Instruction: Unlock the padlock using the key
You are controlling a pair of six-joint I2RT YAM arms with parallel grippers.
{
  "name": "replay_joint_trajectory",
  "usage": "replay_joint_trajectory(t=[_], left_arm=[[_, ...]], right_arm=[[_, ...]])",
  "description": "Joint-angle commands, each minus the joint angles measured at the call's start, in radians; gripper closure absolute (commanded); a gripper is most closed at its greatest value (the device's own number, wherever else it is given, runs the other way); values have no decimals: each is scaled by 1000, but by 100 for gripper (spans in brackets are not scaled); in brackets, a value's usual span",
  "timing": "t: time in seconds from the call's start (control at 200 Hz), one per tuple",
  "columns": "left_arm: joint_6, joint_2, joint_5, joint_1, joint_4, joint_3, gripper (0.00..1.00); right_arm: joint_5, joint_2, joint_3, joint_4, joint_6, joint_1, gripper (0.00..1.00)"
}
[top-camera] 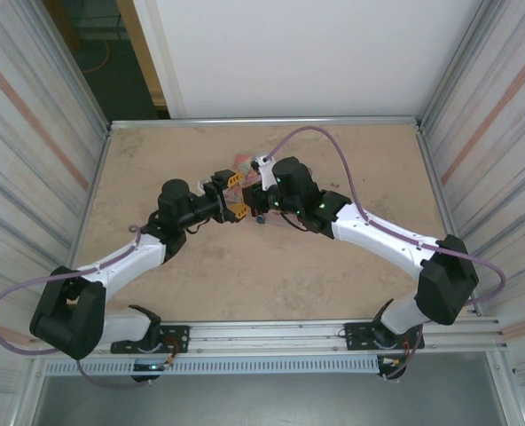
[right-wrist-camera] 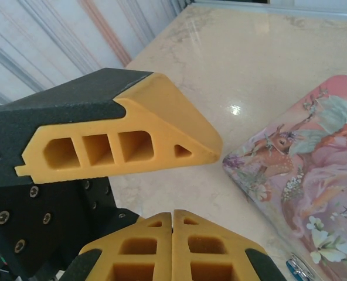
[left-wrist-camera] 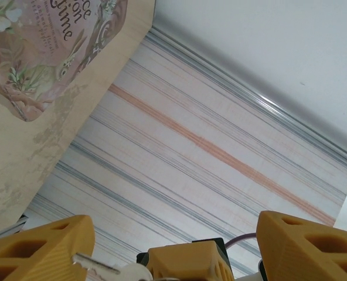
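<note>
Two grippers meet mid-table: the left gripper gapes open around the right gripper, whose fingers are pressed together. The blue padlock lies beside the pink tin, right of those closed fingers. The left wrist view adds a silver key.

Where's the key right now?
Left wrist view, bottom edge: the key shows between the left gripper's wide-apart fingers, blade pointing toward the finger at picture left, head beside a yellow block at centre.
</note>
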Motion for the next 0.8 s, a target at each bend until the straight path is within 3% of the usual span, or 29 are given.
replay_joint_trajectory(t=[0.0, 0.797], left_arm=[[-11, 1, -20, -5, 40, 1, 32], [-19, 13, -39, -5, 57, -21, 88]], right_arm=[[-29, -20, -1, 24, 31, 7, 100], [1, -78, -30, 36, 35, 7, 100]])
